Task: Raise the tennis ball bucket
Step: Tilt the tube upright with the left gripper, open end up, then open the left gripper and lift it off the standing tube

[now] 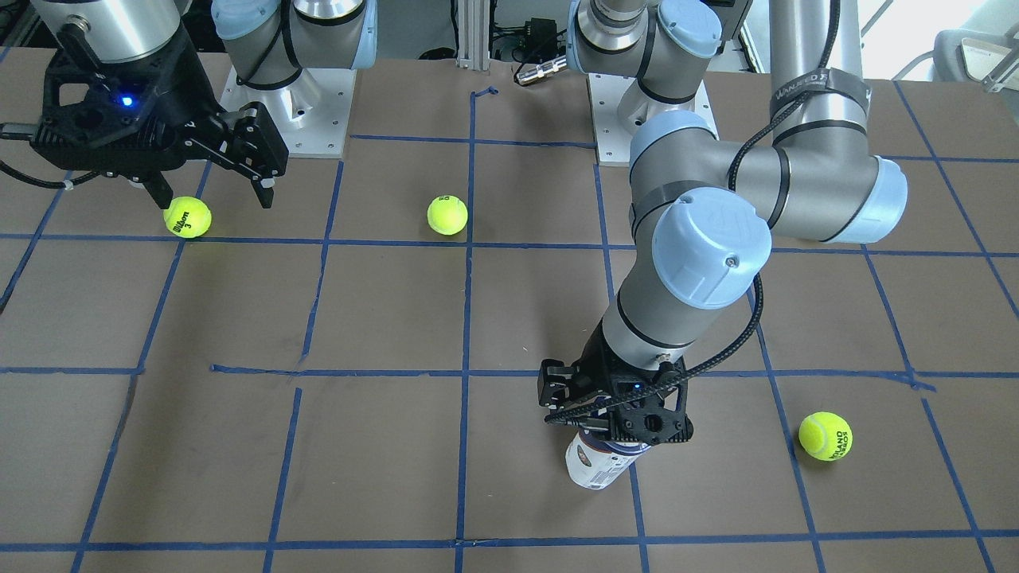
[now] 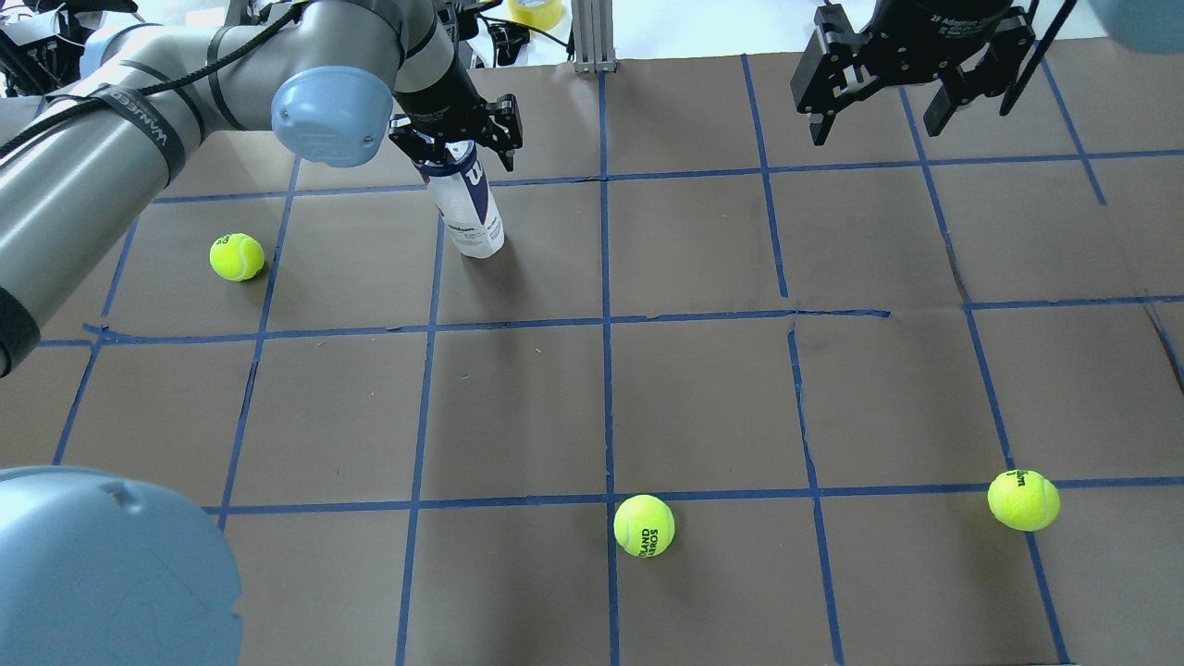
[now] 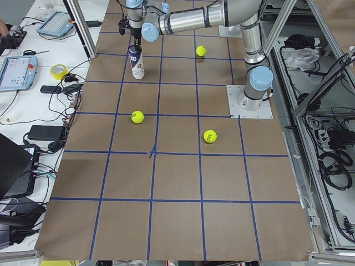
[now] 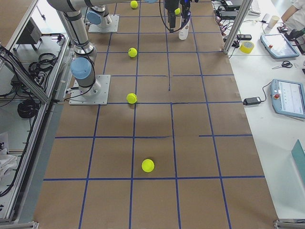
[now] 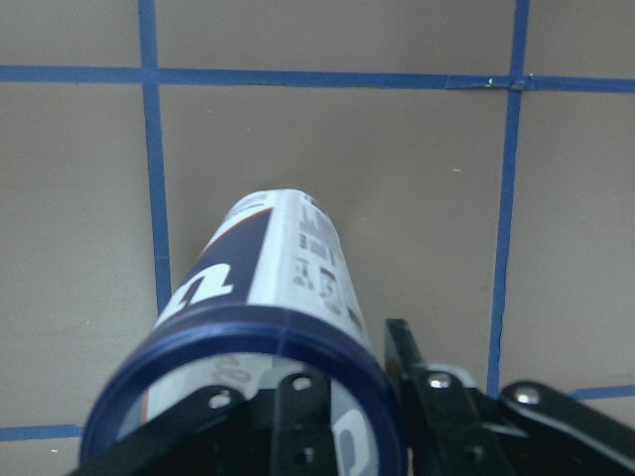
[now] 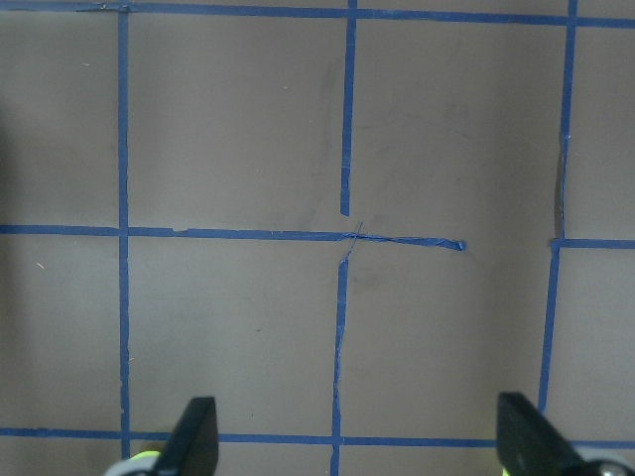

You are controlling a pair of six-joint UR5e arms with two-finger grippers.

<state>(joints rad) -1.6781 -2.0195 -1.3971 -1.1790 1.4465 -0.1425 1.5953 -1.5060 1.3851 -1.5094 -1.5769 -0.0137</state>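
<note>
The tennis ball bucket (image 2: pixel 472 213) is a slim clear can with a white and navy label and a navy rim. It stands upright at the far left of the table, and I cannot tell whether its base touches the table. It also shows in the front view (image 1: pixel 593 469) and the left wrist view (image 5: pixel 268 268). My left gripper (image 2: pixel 453 148) is opening at its top rim from above, with one finger inside the rim and one outside (image 5: pixel 352 372). My right gripper (image 2: pixel 874 125) hangs open and empty over the far right of the table.
Five loose tennis balls lie on the brown, blue-taped table, among them one (image 2: pixel 237 256) left of the bucket, one (image 2: pixel 644 525) near the middle front, and one (image 2: pixel 1023 499) at front right. In the front view the last ball (image 1: pixel 188 217) lies below the right gripper (image 1: pixel 215 195).
</note>
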